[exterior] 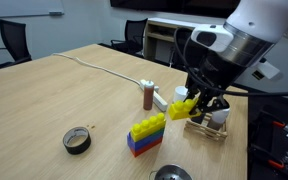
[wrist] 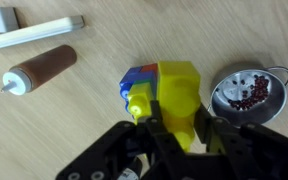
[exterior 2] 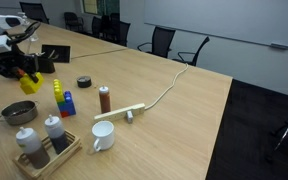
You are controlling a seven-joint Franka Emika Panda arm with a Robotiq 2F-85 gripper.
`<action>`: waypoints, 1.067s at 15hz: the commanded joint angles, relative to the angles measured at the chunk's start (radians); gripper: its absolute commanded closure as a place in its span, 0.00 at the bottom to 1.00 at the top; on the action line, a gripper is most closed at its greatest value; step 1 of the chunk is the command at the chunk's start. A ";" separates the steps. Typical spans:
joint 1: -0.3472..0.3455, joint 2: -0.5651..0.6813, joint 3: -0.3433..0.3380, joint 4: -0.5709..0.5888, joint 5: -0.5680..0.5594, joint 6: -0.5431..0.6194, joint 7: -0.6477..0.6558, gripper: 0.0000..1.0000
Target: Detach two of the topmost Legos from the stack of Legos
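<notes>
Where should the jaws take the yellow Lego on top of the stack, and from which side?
Probably by its two long flat sides, coming from above: the top yellow Lego lies exposed over the rest of the stack. The gripper holds another yellow piece now.

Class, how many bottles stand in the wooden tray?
2, in an exterior view: one bottle at the tray's near end, another beside it, closer to the mug. None seems hidden.

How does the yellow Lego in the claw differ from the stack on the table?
The yellow Lego is one colour, while the stack is yellow over green over blue over red. The yellow Lego is clamped in the claw above the table, and the stack stands on the table, apart from it. The yellow Lego is smaller than the stack. Both have yellow bricks.
</notes>
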State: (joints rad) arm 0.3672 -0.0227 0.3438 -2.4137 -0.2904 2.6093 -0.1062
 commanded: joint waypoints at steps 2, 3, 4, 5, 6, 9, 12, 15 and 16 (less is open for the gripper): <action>-0.015 -0.018 0.011 -0.115 -0.059 0.148 0.282 0.89; -0.012 -0.004 0.004 -0.130 -0.094 0.176 0.359 0.89; -0.012 0.014 0.002 -0.143 -0.118 0.207 0.432 0.89; -0.011 0.029 0.000 -0.153 -0.148 0.223 0.501 0.89; -0.009 0.045 -0.003 -0.161 -0.195 0.231 0.577 0.89; 0.004 0.117 -0.024 -0.161 -0.337 0.253 0.777 0.89; 0.022 0.207 -0.049 -0.136 -0.456 0.265 0.940 0.89; 0.035 0.296 -0.076 -0.108 -0.535 0.323 1.049 0.89; 0.042 0.321 -0.087 -0.096 -0.554 0.343 1.077 0.89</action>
State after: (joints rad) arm 0.3827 0.2347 0.2972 -2.5495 -0.7806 2.8937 0.8905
